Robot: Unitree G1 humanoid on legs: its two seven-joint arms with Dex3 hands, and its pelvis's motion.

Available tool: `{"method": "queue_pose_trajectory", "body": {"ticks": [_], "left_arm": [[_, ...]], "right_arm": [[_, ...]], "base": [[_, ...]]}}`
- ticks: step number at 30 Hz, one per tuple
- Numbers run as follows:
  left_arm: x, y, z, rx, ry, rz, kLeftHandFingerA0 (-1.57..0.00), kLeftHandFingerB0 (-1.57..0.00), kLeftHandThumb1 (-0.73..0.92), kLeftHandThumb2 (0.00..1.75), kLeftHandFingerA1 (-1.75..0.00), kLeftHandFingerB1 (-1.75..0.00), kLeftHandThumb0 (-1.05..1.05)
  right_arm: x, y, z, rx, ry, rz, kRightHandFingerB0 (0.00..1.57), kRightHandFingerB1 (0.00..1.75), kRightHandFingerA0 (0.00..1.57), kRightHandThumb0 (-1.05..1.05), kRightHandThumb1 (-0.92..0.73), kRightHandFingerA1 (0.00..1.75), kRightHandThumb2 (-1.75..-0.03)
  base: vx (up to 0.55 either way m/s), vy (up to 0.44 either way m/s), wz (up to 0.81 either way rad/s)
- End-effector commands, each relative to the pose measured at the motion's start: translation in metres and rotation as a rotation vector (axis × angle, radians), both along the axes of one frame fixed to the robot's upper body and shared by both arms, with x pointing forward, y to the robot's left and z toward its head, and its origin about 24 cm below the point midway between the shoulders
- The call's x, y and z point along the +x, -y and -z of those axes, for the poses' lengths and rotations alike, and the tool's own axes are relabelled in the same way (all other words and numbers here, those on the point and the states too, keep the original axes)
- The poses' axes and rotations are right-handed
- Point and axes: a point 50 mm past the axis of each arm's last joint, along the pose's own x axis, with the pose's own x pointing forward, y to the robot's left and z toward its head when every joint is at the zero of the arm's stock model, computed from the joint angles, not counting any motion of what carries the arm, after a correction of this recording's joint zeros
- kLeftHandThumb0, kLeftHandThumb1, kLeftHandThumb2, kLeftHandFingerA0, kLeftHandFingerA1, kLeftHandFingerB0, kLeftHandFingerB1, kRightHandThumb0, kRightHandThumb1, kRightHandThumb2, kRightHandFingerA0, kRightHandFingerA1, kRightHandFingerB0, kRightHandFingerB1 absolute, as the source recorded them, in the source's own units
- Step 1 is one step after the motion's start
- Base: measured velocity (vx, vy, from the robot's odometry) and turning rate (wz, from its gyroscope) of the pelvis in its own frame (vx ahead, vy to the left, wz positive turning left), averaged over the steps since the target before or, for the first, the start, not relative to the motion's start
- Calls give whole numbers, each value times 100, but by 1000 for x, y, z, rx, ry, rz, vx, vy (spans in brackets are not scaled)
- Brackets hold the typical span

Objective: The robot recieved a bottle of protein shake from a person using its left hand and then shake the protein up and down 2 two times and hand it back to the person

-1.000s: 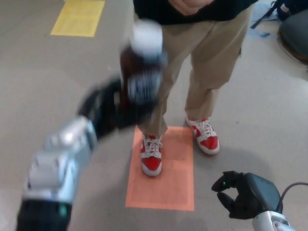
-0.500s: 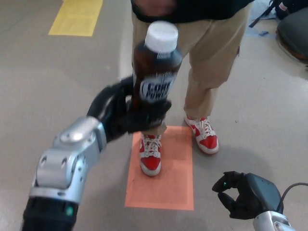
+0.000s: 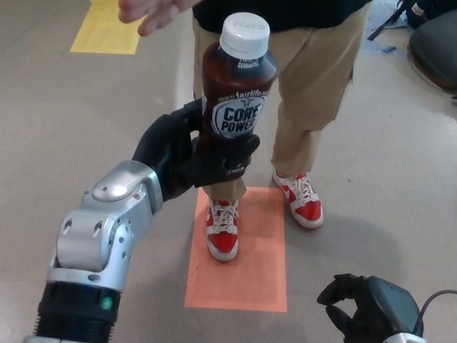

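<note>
Underfoot, grey floor [image 3: 86, 107] carries an orange mat [image 3: 246, 275].

The bottle [image 3: 235, 93] between the left hand [image 3: 189, 153] fingers looks glossy plastic; the forearm shell [image 3: 103, 225] is smooth silver metal.

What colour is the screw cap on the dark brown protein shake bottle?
White, on the dark brown protein shake bottle in the head view.

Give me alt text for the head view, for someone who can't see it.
The robot's left hand holds a brown protein shake bottle with a white cap upright toward a person in tan trousers and red shoes, whose hand reaches in from above. The right hand hangs low, holding nothing.
</note>
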Motion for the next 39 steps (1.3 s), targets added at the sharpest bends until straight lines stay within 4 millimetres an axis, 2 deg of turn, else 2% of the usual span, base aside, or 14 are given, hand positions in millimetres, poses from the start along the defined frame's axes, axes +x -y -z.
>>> {"method": "queue_pose_trajectory", "body": {"ticks": [1, 4, 5, 7, 10, 11, 13, 18, 19, 23, 28, 37, 38, 39], "left_arm": [[10, -8, -11, -2, 12, -36, -82, -59, 83, 70, -165, -120, -23], [14, -12, -17, 1, 25, -46, -78, -55, 87, 66, -170, -122, -22], [16, -14, -19, -2, 25, -56, -76, -60, 87, 65, -170, -120, -21], [18, -18, -21, -11, 26, -81, -78, -64, 86, 65, -170, -122, -20], [20, -22, -24, -4, 28, -100, -75, -58, 89, 69, -171, -127, -22], [21, -24, -26, 4, 32, -106, -80, -64, 86, 65, -171, -126, -20], [24, -27, -32, -2, 40, -129, -73, -55, 85, 63, -169, -121, -20], [29, -30, -46, -6, 69, -131, -73, -54, 86, 67, -165, -114, -25], [30, -30, -49, -7, 74, -132, -71, -59, 87, 66, -165, -114, -23], [33, -32, -59, -10, 104, -132, -70, -58, 85, 65, -165, -121, -22], [37, -36, -68, -12, 109, -149, -71, -58, 86, 65, -166, -115, -22], [36, -37, -70, -7, 107, -153, -70, -58, 86, 65, -165, -115, -23], [35, -37, -70, -17, 112, -149, -74, -63, 83, 64, -155, -102, -22], [35, -36, -70, -16, 117, -153, -83, -69, 79, 63, -127, -73, -24]], "right_arm": [[0, 3, -2, -6, 21, 7, 92, 61, 98, -43, -65, 86, -78], [2, 4, -3, -7, 27, 9, 92, 61, 101, -42, -65, 85, -80], [2, 4, -3, -8, 27, 10, 92, 61, 96, -42, -65, 78, -80], [3, 4, -3, -11, 20, 11, 92, 61, 96, -41, -65, 75, -81], [4, 4, -4, -1, 17, 13, 93, 60, 98, -41, -63, 75, -83], [4, 3, -4, -1, 22, 9, 93, 61, 99, -41, -63, 76, -85], [5, 3, -5, -3, 22, 8, 93, 62, 99, -41, -62, 81, -85], [5, 3, -5, 3, 27, 15, 93, 61, 99, -41, -62, 82, -82], [6, 3, -6, 1, 28, 13, 92, 62, 101, -41, -62, 85, -83], [7, 2, -6, -12, 41, 4, 92, 63, 102, -40, -63, 85, -84], [7, 3, -6, -6, 30, 11, 92, 63, 101, -40, -64, 86, -82], [6, 3, -5, -10, 29, 11, 93, 62, 102, -40, -62, 80, -84], [6, 3, -5, -10, 25, 11, 92, 62, 98, -41, -63, 78, -84], [6, 3, -5, -10, 26, 10, 92, 63, 99, -41, -63, 81, -84]], "base": [[0, 0, 0], [0, 0, 0], [0, 0, 0], [0, 0, 0], [0, 0, 0], [0, 0, 0], [0, 0, 0], [0, 0, 0], [0, 0, 0], [0, 0, 0], [0, 0, 0], [0, 0, 0], [0, 0, 0], [0, 0, 0]]}}
